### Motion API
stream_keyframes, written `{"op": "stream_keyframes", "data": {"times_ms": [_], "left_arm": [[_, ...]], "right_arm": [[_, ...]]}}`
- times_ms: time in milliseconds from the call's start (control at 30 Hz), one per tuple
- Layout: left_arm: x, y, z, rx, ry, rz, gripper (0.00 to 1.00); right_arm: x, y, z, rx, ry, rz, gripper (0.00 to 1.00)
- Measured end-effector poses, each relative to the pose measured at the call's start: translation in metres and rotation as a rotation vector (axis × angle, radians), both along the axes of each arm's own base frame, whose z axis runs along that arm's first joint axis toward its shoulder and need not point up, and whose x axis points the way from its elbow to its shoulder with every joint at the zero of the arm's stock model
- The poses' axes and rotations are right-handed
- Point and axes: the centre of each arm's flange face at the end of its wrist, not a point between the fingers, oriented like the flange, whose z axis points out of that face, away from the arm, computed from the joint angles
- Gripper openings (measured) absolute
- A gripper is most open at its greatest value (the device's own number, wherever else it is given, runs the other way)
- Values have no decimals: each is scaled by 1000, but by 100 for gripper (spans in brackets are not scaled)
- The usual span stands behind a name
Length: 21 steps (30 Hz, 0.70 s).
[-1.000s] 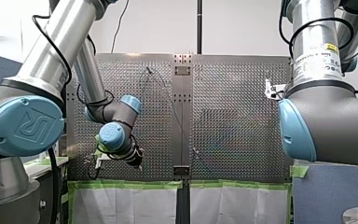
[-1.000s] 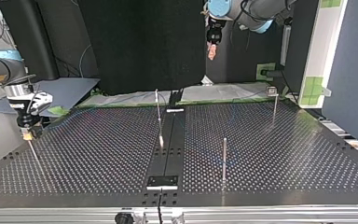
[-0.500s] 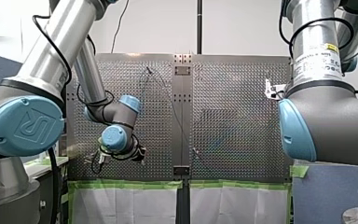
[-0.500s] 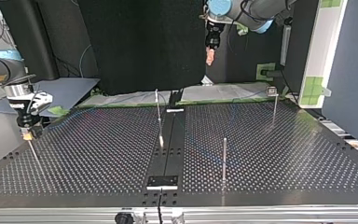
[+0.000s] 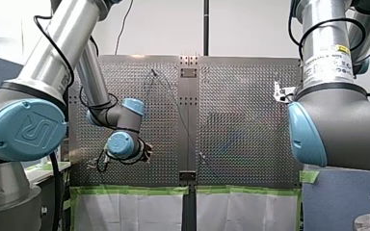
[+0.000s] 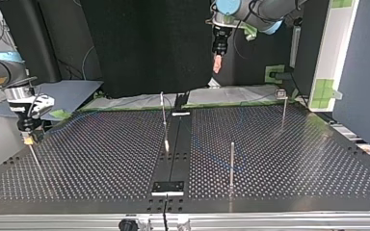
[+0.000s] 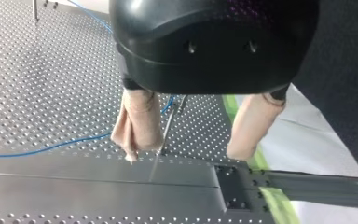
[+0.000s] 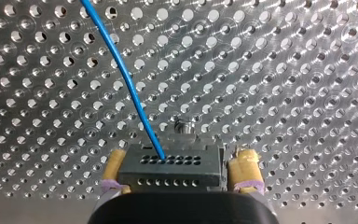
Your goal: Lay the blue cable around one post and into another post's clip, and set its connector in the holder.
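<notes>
The dark connector (image 8: 170, 170) sits between my right gripper's (image 8: 179, 156) yellow-padded fingers (image 8: 244, 163), by a post head (image 8: 182, 126); the jaws are open, with a narrow gap on one side. The blue cable (image 8: 126, 79) runs from the connector across the perforated plate. At the top view's left, my right gripper (image 6: 27, 138) stands over a thin post. My left gripper (image 7: 186, 156) hangs open and empty above the plate, beige pads apart, with the cable (image 7: 51, 147) lying below it. In the top view my left gripper (image 6: 217, 63) is high over the far edge.
Slim posts stand on the table (image 6: 101, 163): one in the middle (image 6: 164, 120), one nearer the camera (image 6: 231, 163), and one with a clip on top (image 6: 283, 96) at the far right. A dark centre strip (image 6: 173, 154) splits the table. Green tape edges its far side.
My left gripper has turned on its wrist and shifted slightly, a little lower in the top view. My right arm and the connector have stayed put.
</notes>
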Motion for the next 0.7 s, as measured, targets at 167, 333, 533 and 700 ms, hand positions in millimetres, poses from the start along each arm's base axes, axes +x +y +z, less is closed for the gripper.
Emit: {"op": "stream_keyframes", "data": {"times_ms": [167, 333, 533, 700], "left_arm": [[4, -2, 3, 20, -40, -8, 100], [9, -5, 6, 15, -83, -11, 100], [14, -7, 10, -5, -131, -7, 100], [19, -8, 13, -24, -173, 7, 100]], "right_arm": [[0, 0, 0, 0, 0, 0, 87], [0, 0, 0, 0, 0, 0, 87], [0, 0, 0, 0, 0, 0, 87], [0, 0, 0, 0, 0, 0, 87]]}}
